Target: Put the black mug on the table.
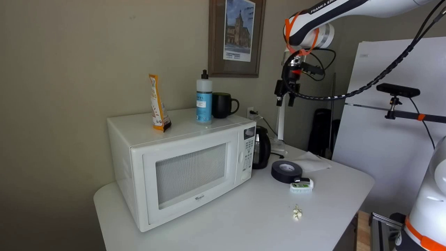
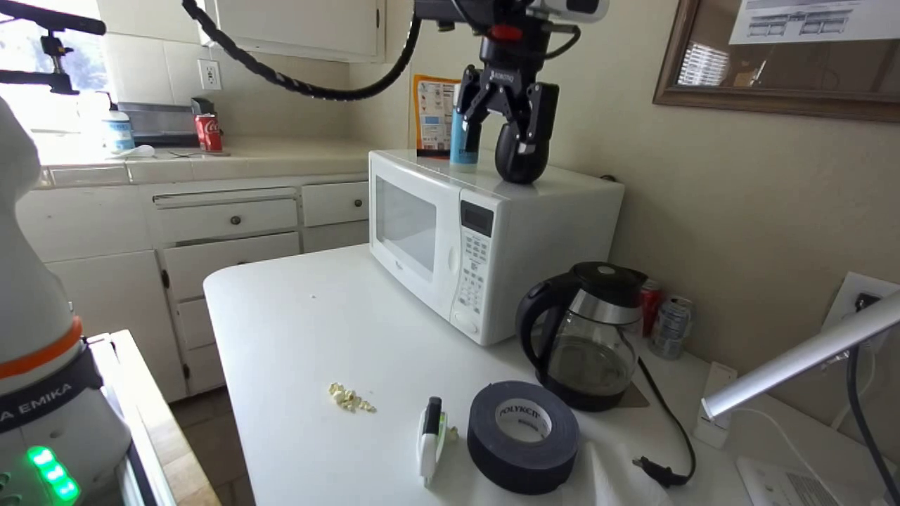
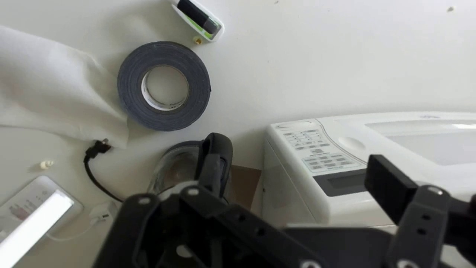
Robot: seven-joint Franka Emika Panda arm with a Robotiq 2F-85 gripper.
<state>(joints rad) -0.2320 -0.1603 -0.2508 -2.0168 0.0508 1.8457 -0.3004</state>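
Observation:
The black mug point(image 1: 220, 105) stands upright on top of the white microwave point(image 1: 195, 167), right beside the white-and-blue bottle point(image 1: 204, 101), its handle toward the coffee jug side. In an exterior view the mug point(image 2: 519, 167) is partly hidden behind a finger. I cannot make the mug out in the wrist view. The pale table point(image 1: 240, 219) carries the microwave; it also shows in the wrist view point(image 3: 316, 59). My gripper point(image 1: 285, 101) hangs in the air, apart from the mug, beyond the microwave's control-panel end. Its fingers point(image 3: 297, 173) are spread with nothing between them.
A black-handled glass jug point(image 2: 590, 351) stands on the table beside the microwave. A dark tape roll point(image 2: 524, 439), a white brush point(image 2: 430, 439), a cloth point(image 3: 63, 89) and popcorn point(image 2: 348, 398) lie nearby. An orange-and-white bag point(image 1: 159, 104) stands on the microwave. A silver pole point(image 2: 808, 358) rises near the wall.

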